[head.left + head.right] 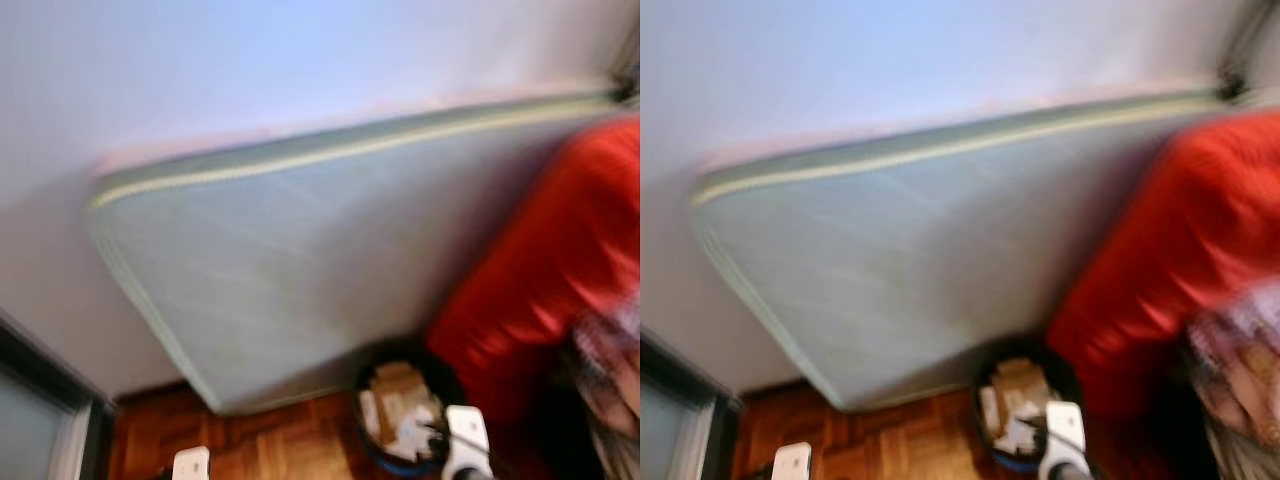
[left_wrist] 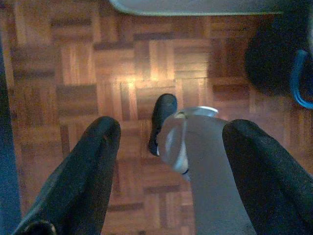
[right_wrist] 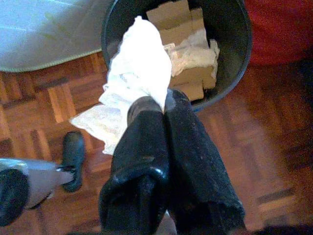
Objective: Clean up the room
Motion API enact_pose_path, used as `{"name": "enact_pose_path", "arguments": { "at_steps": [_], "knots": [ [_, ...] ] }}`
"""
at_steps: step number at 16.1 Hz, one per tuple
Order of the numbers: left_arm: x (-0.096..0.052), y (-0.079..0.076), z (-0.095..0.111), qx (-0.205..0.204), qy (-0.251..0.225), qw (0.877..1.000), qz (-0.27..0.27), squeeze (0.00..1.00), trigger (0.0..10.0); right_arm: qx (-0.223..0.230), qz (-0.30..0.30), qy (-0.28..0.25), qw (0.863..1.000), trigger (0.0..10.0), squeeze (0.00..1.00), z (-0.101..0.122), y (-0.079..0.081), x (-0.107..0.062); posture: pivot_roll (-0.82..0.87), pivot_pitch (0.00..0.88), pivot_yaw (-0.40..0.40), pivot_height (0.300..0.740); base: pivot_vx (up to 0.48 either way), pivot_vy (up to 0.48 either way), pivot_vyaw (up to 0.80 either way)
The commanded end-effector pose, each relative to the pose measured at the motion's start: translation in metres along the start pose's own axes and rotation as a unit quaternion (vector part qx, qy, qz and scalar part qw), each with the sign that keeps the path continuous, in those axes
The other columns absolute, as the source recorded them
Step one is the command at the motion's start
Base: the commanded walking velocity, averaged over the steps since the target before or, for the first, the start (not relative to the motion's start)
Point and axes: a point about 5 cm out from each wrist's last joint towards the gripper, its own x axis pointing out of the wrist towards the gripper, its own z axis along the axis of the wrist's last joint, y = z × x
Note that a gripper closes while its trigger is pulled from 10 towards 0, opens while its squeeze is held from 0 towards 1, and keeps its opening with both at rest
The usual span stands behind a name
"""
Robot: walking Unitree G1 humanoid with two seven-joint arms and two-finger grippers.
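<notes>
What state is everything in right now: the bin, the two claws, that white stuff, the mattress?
Bin: upright on the wood floor, open, part full of cardboard and paper.
White paper wad: crumpled, pinched in the right gripper, held over the bin's near rim.
Right gripper: shut on the wad.
Left gripper: open, holding nothing, above the floor.
Mattress: leaning on the wall, on its edge.

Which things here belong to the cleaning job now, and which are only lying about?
For the job:
- white tissue, held in the right gripper
- black bin with cardboard

Lying about:
- mattress against the wall
- red fabric
</notes>
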Motion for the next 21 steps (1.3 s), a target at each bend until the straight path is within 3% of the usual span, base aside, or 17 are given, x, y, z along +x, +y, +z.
{"name": "enact_pose_path", "arguments": {
  "at_steps": [1,10,15,21],
  "knots": [
    [-0.002,0.004,-0.005,-0.002,0.009,1.000,0.005,0.00,10.0,0.000,0.008,0.004,1.000,10.0,0.00,-0.002,0.006,0.001,0.06,0.091,-0.049,0.740,0.000,0.000,0.80],
    [-0.001,0.003,-0.006,-0.001,0.012,1.000,0.003,0.00,10.0,0.045,-0.026,-0.017,0.998,10.0,0.00,0.006,-0.003,0.001,0.06,0.091,-0.054,0.740,0.027,0.000,0.00],
    [-0.001,0.003,-0.006,-0.002,0.012,1.000,0.004,0.00,10.0,0.051,-0.027,-0.023,0.998,10.0,0.00,0.013,-0.002,0.003,0.06,0.091,-0.056,0.740,0.000,0.000,-0.67],
    [-0.001,0.002,-0.005,-0.005,0.010,1.000,0.003,0.00,10.0,0.049,-0.019,-0.034,0.998,10.0,0.00,0.017,0.003,0.004,0.07,0.091,-0.057,0.740,0.288,0.000,0.00]
  ]
}}
